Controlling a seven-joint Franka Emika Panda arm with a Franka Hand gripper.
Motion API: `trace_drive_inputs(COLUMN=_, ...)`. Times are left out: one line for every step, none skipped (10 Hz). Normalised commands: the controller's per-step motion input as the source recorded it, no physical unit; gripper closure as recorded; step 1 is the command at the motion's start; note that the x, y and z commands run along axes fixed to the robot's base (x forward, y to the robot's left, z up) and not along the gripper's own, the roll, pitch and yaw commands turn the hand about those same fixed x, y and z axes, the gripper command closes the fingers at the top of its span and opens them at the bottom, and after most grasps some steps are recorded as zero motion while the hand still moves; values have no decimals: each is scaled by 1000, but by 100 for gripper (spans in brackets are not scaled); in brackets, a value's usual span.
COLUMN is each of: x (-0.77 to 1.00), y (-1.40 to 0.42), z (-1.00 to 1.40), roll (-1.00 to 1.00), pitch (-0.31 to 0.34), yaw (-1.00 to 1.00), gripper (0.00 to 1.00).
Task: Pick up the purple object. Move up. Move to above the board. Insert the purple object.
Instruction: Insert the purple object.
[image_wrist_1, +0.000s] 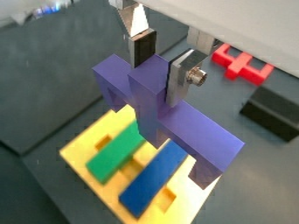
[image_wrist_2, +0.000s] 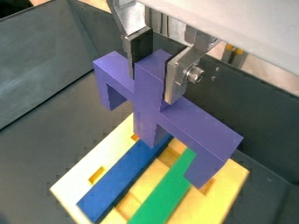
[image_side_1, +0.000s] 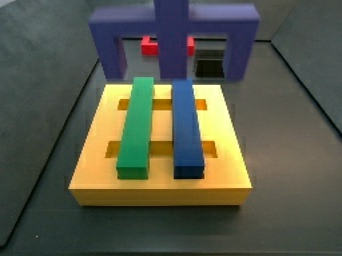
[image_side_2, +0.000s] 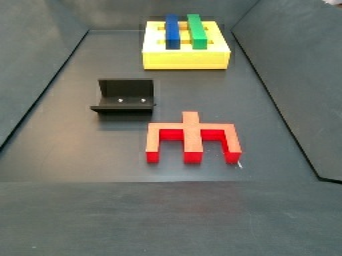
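The purple object (image_wrist_1: 187, 131) is a comb-shaped piece with a central stem and legs. My gripper (image_wrist_1: 162, 63) is shut on its stem, and both wrist views show this (image_wrist_2: 156, 63). It hangs above the yellow board (image_side_1: 160, 185), over the far edge in a side view, with its legs pointing down (image_side_1: 171, 40). The board holds a green bar (image_side_1: 136, 125) and a blue bar (image_side_1: 187, 125) lying side by side. The gripper itself is out of frame in both side views.
A red comb-shaped piece (image_side_2: 193, 138) lies flat on the dark floor, well away from the board (image_side_2: 187, 62). The fixture (image_side_2: 124, 97) stands between them, off to one side. Low dark walls enclose the floor.
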Motion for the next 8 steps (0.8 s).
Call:
trace_drive_inputs(x=149, y=-400, z=-677, roll=204, pitch=-191, yaw=6, gripper=100)
trace_drive_inputs(x=69, y=-220, z=-671, roll=87, pitch=-154, yaw=86, gripper=100)
trace_drive_inputs(x=0, y=-111, z=-423, roll=-10, pitch=-111, yaw=200, gripper=100)
trace_drive_inputs(x=-31, y=-189, z=-106, roll=-96, pitch=-34, yaw=314, gripper=100)
trace_drive_inputs(x=-34, y=-17, z=-54, roll=-277, pitch=-46, yaw=277, gripper=100)
trace_drive_inputs(x=-71, y=91, z=-89, roll=-431, pitch=-106, yaw=237, gripper=100)
trace_drive_inputs(x=-49, y=0, z=-134, roll=-316, pitch=-127, yaw=211, gripper=100)
trace_drive_inputs(x=-34, y=0, z=-223, roll=-211, pitch=-149, yaw=154, gripper=100)
